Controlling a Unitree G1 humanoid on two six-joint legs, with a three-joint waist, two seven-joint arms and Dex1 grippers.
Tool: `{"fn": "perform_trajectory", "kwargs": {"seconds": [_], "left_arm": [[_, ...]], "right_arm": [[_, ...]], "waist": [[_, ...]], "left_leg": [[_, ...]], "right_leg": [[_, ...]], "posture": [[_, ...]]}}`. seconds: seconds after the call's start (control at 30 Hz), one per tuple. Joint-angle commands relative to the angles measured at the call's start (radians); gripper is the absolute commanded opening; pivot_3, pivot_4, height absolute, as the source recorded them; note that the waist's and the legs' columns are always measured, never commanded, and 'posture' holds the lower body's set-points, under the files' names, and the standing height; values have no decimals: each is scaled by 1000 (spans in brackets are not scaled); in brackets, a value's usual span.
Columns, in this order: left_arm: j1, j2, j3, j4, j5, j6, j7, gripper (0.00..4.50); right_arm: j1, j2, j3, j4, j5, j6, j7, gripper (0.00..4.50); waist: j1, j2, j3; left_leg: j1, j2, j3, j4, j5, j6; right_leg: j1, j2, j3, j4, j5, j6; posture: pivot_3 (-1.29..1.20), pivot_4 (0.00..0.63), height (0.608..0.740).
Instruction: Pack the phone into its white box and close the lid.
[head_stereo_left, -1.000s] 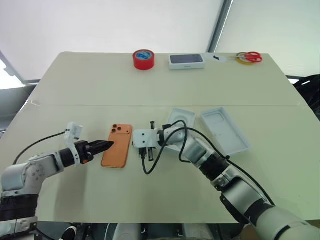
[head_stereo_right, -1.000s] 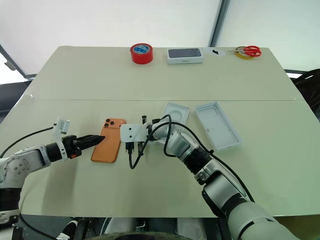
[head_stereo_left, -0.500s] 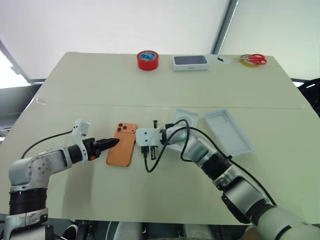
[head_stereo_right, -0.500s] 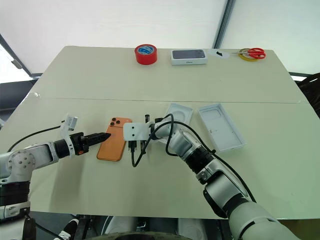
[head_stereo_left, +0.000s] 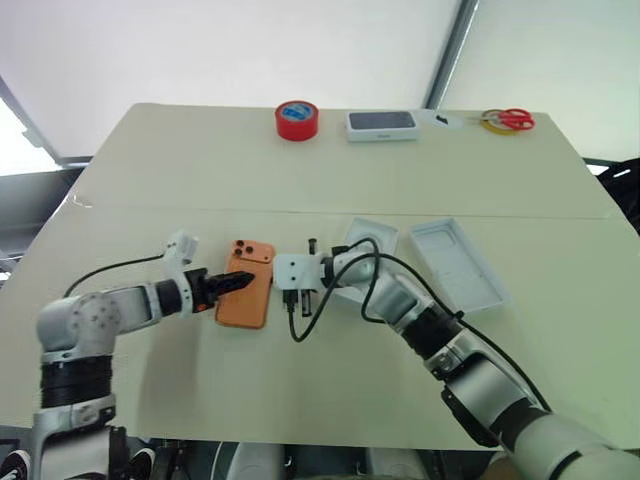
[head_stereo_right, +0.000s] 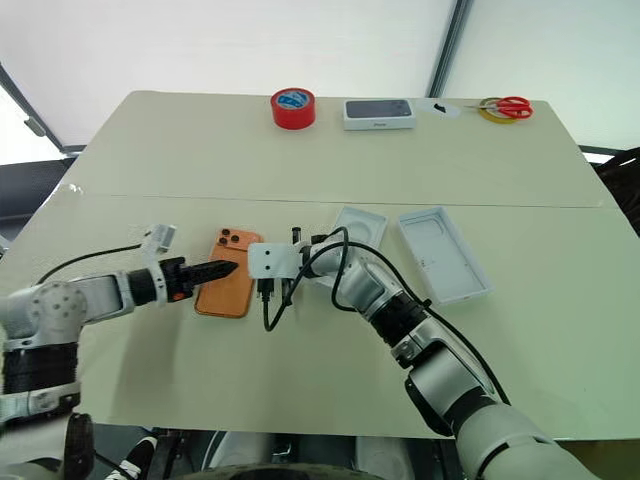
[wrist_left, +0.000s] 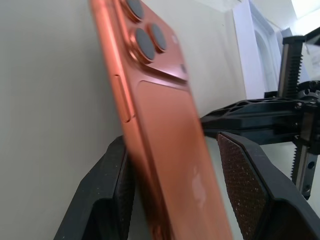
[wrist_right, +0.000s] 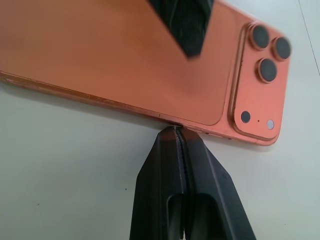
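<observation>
The orange phone is not yet packed; it lies on the worktop, straddled by the parted left fingers, braced by the closed right fingers. White box and lid lie open nearby.

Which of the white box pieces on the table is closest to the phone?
The thin insert with the oval recess, just beyond the right arm; the deeper white tray sits farther right.

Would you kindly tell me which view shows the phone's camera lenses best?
The right wrist view: the phone is tilted, all three lenses clear. The left wrist view shows them at a slant; both eye views show them as small dots.
</observation>
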Motion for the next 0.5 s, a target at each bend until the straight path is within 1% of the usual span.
{"fn": "perform_trajectory", "kwargs": {"seconds": [0.03,0.07,0.23,0.3,0.37,0.5], "left_arm": [[-2,-28,22,-20,-53,32,-4,2594],[10,-24,15,-22,-39,13,-8,2594],[40,-26,100,22,-94,42,-23,2594],[57,-17,112,25,-102,37,-32,2594],[59,-28,140,46,-122,50,-26,2594],[77,-51,144,68,-131,39,-21,2594]], "right_arm": [[1,10,11,2,-8,-8,-4,31],[0,10,12,2,-8,-9,-4,31],[-3,6,14,3,-10,-15,-8,31],[-2,3,14,5,-10,-18,-9,31],[-2,3,13,6,-9,-17,-9,31],[-2,2,13,5,-7,-16,-12,31]], "waist": [[-3,0,0],[-4,0,0],[-8,-1,1],[-9,-1,1],[-11,-1,1],[-12,-1,1]], "left_leg": [[0,0,0,0,0,0],[0,0,0,-1,0,0],[0,1,0,-1,1,-1],[0,1,0,-1,1,-1],[0,1,0,-1,1,-1],[0,1,0,-1,1,-1]], "right_leg": [[0,0,0,0,0,0],[-1,0,0,0,0,0],[-1,1,0,0,0,0],[-1,1,0,0,0,0],[-1,1,0,0,0,0],[-1,1,0,0,0,0]], "posture": [[0,150,740],[0,150,740],[0,150,740],[0,150,740],[0,150,740],[0,150,740]]}}
